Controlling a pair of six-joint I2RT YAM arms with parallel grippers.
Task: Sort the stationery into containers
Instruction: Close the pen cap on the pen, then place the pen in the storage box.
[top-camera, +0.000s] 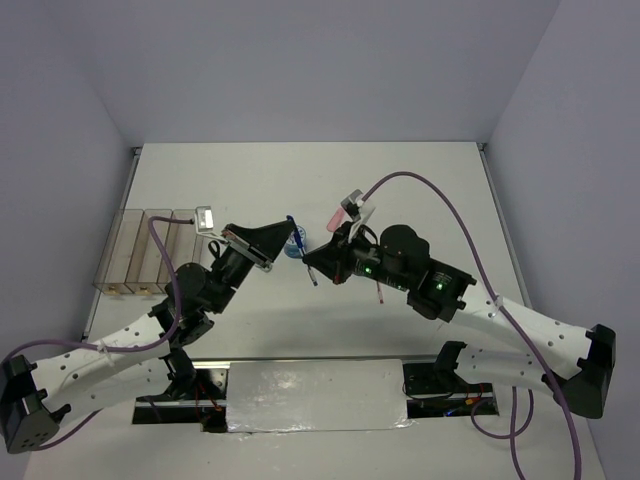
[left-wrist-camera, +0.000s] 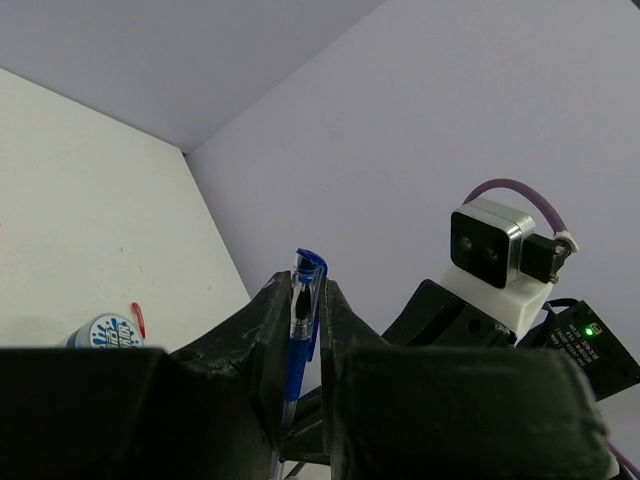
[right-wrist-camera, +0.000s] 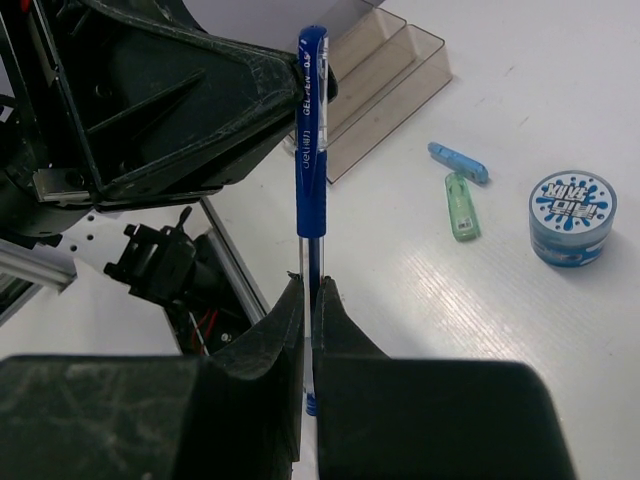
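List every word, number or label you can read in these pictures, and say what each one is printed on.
"GEL" and "0.5": printed along the barrel of the blue pen; the small print beside them is too blurred to read.
Blue lettering on the white top of the round blue roll: too blurred to read.
Green bar and light-blue bar: no readable print.
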